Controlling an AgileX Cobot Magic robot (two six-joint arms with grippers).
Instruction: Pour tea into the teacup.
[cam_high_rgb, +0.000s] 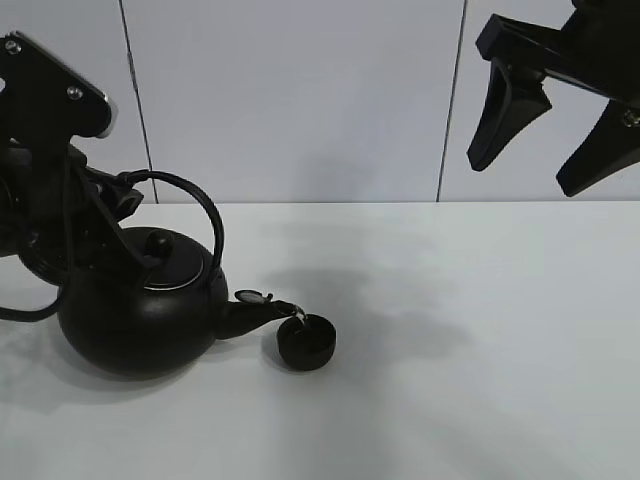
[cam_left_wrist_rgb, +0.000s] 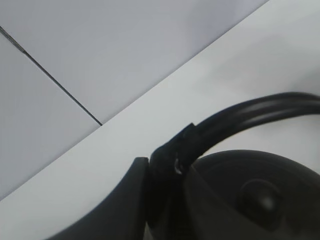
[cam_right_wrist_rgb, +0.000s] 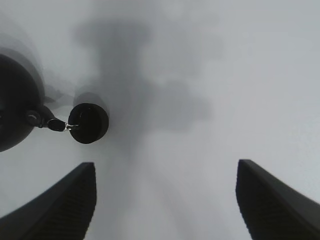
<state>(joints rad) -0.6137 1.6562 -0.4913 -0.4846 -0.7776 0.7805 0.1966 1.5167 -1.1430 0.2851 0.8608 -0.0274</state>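
At about 9 o'clock in the high view, the left end effector is clamped shut on the arched handle of a round black kettle; its wrist view shows the fingers pressed against that handle, just above the lid. The kettle sits near 8 o'clock on the white worktop and tips toward 3 o'clock, its spout angled down. The spout's tip reaches the rim of the teacup, a small black cup standing on the worktop at about 4 o'clock from the kettle's body. A thin glint of tea shows between spout tip and cup. Far off at 2 o'clock, the right end effector hangs high above the worktop with its jaws spread wide, holding nothing.
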